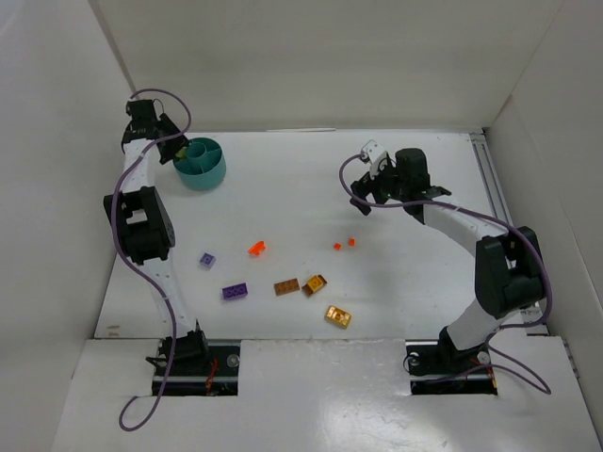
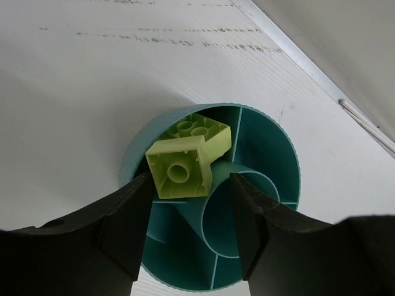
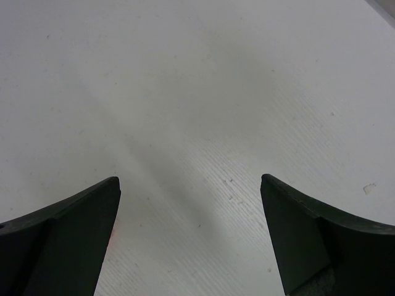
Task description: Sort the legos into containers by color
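One pale green brick [image 2: 179, 169] sits tilted between the tips of the left jaws, right above the far-left compartment of the teal tub [image 2: 271, 154] at the far left of the tabletop [image 1: 405, 282]. The left jaws are spread wider than the brick, with a clear gap on its right side. Whether its left edge touches the other jaw I cannot tell. The main risk, as I judge it, is the tilt. The brick may catch on a divider wall or the inner ring [image 2: 247, 179] and stay perched. It may also roll into the middle well or a neighbouring compartment, which would spoil the colour sort. If it clings to the left jaw it could be dragged out as the arm lifts, and a low retreat could knock the light tub. The right jaws are spread wide over bare tabletop, holding nothing. The purple brick [image 1: 235, 292], orange-brown brick [image 1: 286, 286] and the other loose bricks lie nearer the arm bases, well apart from the tub.
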You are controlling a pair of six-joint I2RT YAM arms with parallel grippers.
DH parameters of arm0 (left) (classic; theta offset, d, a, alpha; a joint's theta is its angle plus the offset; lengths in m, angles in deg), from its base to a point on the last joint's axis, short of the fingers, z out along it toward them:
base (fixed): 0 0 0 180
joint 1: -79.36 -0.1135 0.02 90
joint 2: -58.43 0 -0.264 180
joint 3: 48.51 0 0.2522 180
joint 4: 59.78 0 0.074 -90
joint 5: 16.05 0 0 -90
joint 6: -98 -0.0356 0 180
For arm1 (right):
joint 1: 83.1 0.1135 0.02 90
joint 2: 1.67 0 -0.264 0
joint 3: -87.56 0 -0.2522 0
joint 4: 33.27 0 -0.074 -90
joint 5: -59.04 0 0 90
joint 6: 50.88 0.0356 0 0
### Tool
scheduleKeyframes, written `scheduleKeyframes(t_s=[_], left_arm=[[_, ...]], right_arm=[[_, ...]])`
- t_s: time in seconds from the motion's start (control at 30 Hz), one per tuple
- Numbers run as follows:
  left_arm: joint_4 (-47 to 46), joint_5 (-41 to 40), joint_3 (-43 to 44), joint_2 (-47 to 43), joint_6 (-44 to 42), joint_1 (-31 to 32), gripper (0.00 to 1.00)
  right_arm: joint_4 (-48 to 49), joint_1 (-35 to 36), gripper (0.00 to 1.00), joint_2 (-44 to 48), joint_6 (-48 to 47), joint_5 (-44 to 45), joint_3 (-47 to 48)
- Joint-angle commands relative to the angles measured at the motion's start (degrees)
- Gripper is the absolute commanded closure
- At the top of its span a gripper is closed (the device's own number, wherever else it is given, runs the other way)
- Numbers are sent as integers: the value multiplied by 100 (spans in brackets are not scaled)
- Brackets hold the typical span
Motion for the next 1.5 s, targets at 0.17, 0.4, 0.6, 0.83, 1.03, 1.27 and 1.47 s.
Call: scheduleKeyframes(t_s=[0.17, 0.4, 0.6, 0.83, 1.03, 1.27, 1.47], left_arm=[[50, -61, 135, -381, -12, 27, 43], [50, -263, 74, -785, -12, 27, 36], [50, -263, -110, -1084, -12, 27, 33], [-186, -263, -1022, -2032, -73, 237, 0], [-511, -526, -2297, -3385, 40, 782, 0], [-671, -719, -3880, -4871, 523, 1521, 0], [-407, -975, -4926, -5996, 1253, 2267, 0]], right_arm=[[43, -29, 0, -68, -96, -215, 295], [43, -29, 0, -68, -148, -277, 243], [43, -29, 0, 108, -262, -225, 190], [43, 23, 0, 503, -263, -92, -144], [-167, 304, 0, 942, -350, 74, -671], [-862, 1595, 2, 1496, -711, 787, -1013], [-810, 2861, 4, 1865, -588, 1076, -1549]])
